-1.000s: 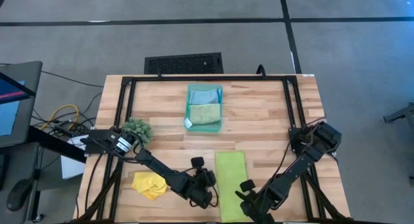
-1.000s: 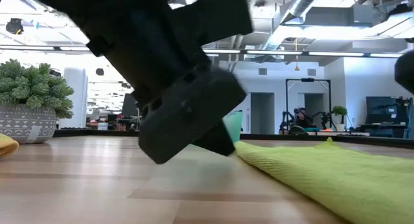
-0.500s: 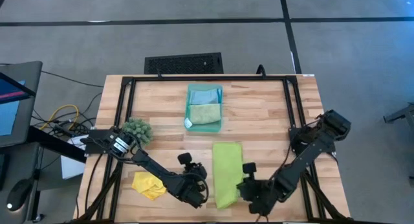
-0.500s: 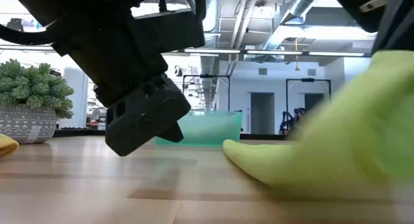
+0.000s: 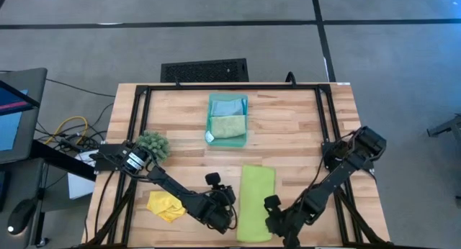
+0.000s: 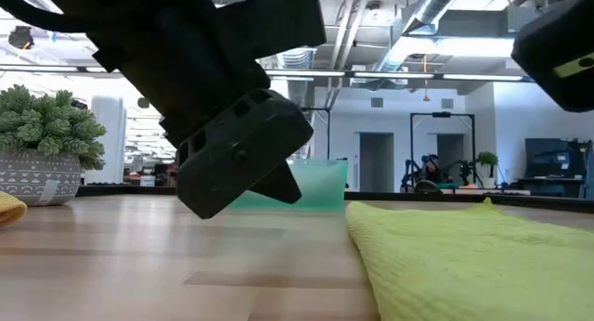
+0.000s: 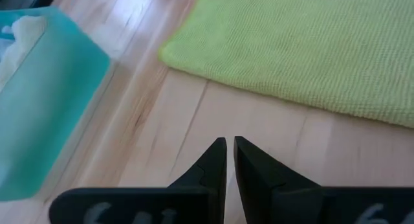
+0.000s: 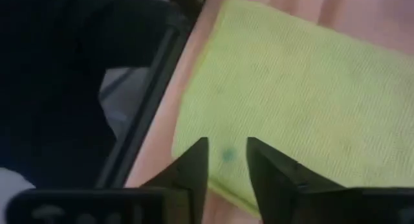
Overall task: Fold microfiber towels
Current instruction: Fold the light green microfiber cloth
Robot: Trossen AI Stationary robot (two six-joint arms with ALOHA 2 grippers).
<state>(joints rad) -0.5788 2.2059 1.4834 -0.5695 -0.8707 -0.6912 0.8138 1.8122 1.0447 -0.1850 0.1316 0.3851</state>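
The lime green towel (image 5: pixel 257 203) lies flat as a long folded strip near the table's near edge; it also shows in the low view (image 6: pixel 464 256). My left gripper (image 7: pixel 229 153) is shut and empty just left of the towel (image 5: pixel 227 202), over bare wood. My right gripper (image 8: pixel 226 156) stands at the towel's near end (image 5: pixel 272 222), fingers a little apart. The yellow towel (image 5: pixel 166 206) lies crumpled at the near left. The light blue (image 5: pixel 227 105) and sage green (image 5: pixel 228 127) towels lie in the teal tray (image 5: pixel 245 137). My right gripper's open fingers (image 8: pixel 197 160) stand over the lime towel's near end (image 8: pixel 226 179), beside its corner. I cannot tell whether their tips touch the cloth, which lies flat on the table.
A potted spiky green plant (image 5: pixel 153 143) stands at the table's left; it also shows in the low view (image 6: pixel 46 126). A black frame (image 5: pixel 230 87) runs around the table's edges. Bare wood lies between tray and towel.
My right gripper raised the lime towel's near end and carried it toward the far left, then brought it back toward the near edge. The towel lies flat again about where it was. My left gripper went a little left, then back toward the towel.
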